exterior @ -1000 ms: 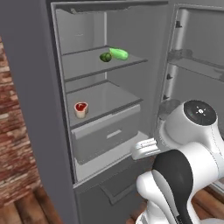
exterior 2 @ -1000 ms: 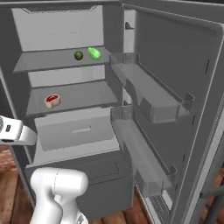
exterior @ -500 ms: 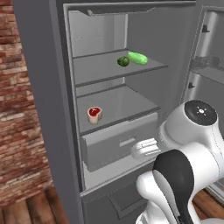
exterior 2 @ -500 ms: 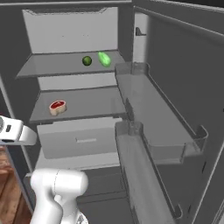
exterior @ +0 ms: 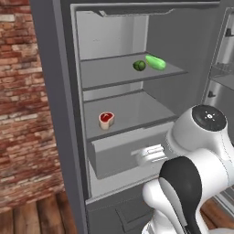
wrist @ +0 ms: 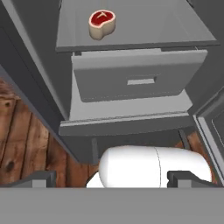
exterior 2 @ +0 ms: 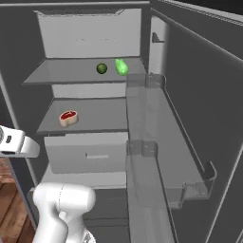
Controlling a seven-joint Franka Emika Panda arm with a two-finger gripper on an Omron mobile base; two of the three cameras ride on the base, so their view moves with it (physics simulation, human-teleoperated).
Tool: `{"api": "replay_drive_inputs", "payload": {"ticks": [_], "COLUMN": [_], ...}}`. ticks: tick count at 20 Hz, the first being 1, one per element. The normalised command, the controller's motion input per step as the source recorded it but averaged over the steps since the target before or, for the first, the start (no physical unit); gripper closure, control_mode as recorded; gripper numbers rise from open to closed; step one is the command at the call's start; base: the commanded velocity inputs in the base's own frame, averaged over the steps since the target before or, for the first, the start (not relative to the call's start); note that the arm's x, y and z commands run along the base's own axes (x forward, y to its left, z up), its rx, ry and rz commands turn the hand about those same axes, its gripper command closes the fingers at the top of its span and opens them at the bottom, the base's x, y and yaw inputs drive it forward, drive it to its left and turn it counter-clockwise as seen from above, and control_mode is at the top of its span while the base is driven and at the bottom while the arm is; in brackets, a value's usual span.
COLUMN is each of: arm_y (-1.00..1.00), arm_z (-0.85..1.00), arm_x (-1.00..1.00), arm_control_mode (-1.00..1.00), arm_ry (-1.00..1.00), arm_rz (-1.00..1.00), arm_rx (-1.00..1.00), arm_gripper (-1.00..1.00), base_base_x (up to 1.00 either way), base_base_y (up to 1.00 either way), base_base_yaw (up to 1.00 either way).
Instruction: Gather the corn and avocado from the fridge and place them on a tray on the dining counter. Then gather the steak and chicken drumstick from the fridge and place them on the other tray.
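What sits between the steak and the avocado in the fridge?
Nothing sits between them on one level: the steak lies on the lower shelf, the avocado on the upper shelf beside the green corn. That upper shelf separates them, clearest in the left base view.

The end effector (wrist: pixel 112 179) points downward over the arm's base, fingertips spread wide, empty.

A matt grey fridge (exterior: pixel 64 114) is seen beside rough red brick wall (exterior: pixel 23 105), over grained wooden floor (wrist: pixel 26 144)
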Motion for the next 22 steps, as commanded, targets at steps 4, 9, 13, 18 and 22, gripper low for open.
{"api": "replay_drive_inputs", "payload": {"ticks": [4,9,13,18,22], "arm_y": [0.00,-0.19,-0.25,0.05,0.25], "arm_z": [0.00,0.00,0.00,-0.02,-0.18], "arm_x": [0.00,0.44,0.88,0.87,0.81], "arm_control_mode": [1.00,-1.00,-1.00,-1.00,-1.00], "arm_ry": [0.00,0.00,0.00,0.00,-0.01], "arm_rz": [0.00,0.13,0.16,0.02,-0.09], "arm_rx": [0.00,0.04,0.07,0.04,0.00], "arm_gripper": [-1.00,-1.00,-1.00,-1.00,-1.00], "base_base_x": [0.57,0.25,0.00,0.00,0.00], "base_base_y": [-0.16,-0.08,0.00,0.00,0.00], "base_base_yaw": [0.26,0.10,0.00,0.00,0.00]}}
